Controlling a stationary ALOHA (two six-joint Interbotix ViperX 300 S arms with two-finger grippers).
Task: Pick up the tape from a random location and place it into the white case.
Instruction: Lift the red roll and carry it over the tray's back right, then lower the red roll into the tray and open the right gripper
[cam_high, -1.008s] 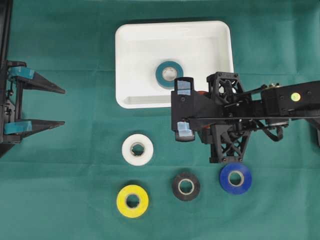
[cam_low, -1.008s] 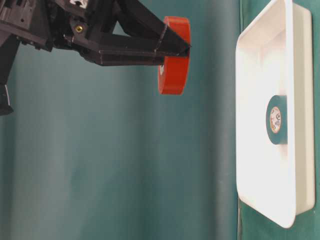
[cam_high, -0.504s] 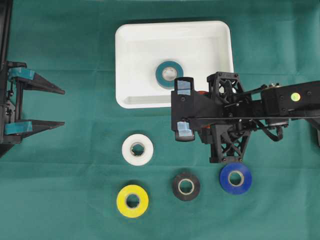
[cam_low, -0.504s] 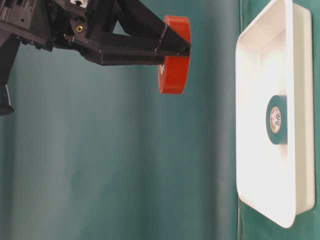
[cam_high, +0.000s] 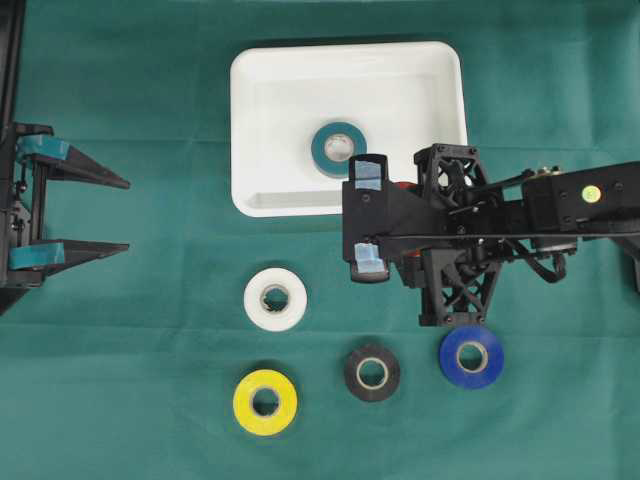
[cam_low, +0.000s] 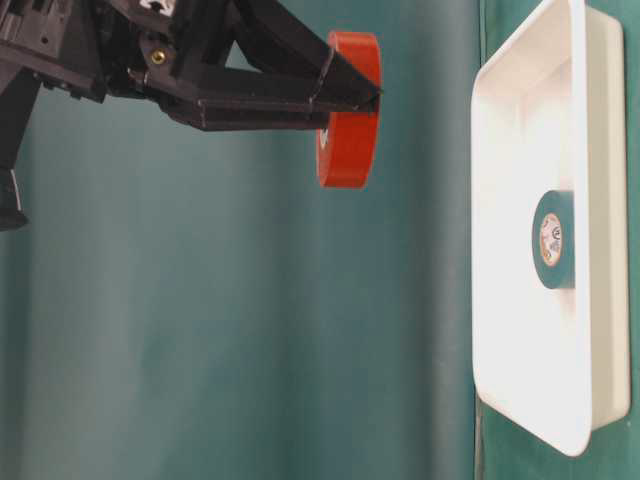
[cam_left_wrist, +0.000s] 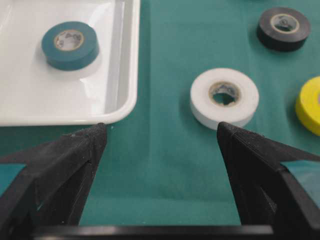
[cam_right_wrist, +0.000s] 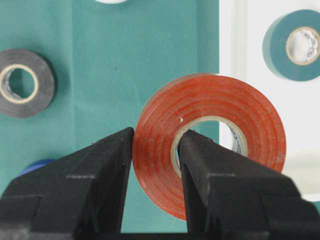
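The right gripper (cam_right_wrist: 155, 145) is clamped on the wall of a red tape roll (cam_right_wrist: 210, 140), one finger through its core and one outside, holding it in the air just short of the near rim of the white case (cam_high: 250, 130), which sits toward the far edge of the worktop (cam_high: 150, 380). A teal roll (cam_high: 337, 148) lies flat inside the case. White (cam_high: 275, 298), yellow (cam_high: 265, 402), black (cam_high: 372, 372) and blue (cam_high: 471, 356) rolls lie nearer the front edge. The left gripper (cam_high: 125, 213), at the left edge, has its jaws wide apart and holds nothing.
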